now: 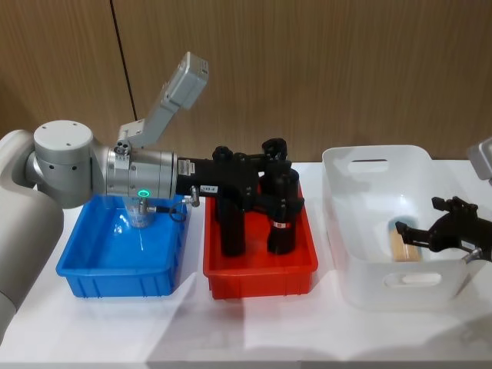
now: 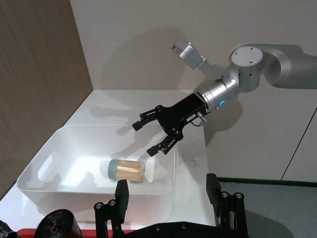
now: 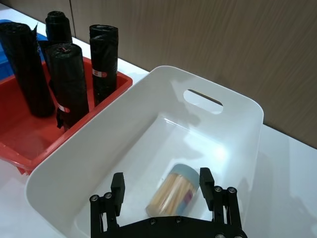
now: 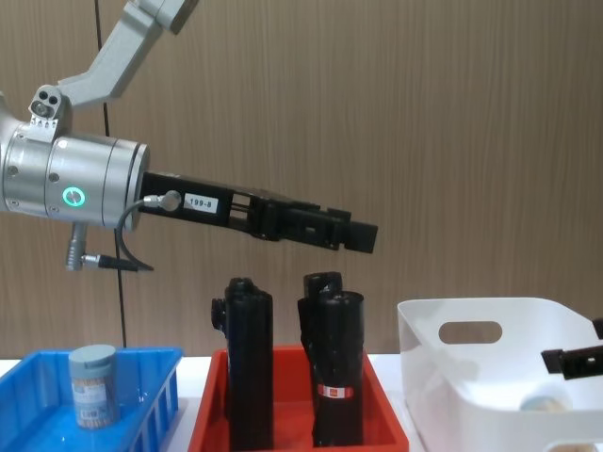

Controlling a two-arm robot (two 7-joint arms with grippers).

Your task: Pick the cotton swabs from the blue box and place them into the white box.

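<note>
Though one cotton swabs tub (image 3: pixel 173 191) lies in the white box (image 3: pixel 148 84) below the open, empty right claw (image 2: pixel 142 140), a second tub (image 4: pixel 93 384) stands in the blue box (image 1: pixel 115 277); the left claw (image 4: pixel 358 235) gapes empty too.

blue box (image 1: pixel 115 283), white box (image 1: pixel 361 286), red tray (image 1: pixel 257 281), blk cylinders (image 1: pixel 233 227), tan cotton swabs (image 3: pixel 171 196) w/ blue-grey lids

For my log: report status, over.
Left gripper open above red tray. Right gripper open over white box. One cotton swabs tub in white box, one in blue box. Black cylinders between.
</note>
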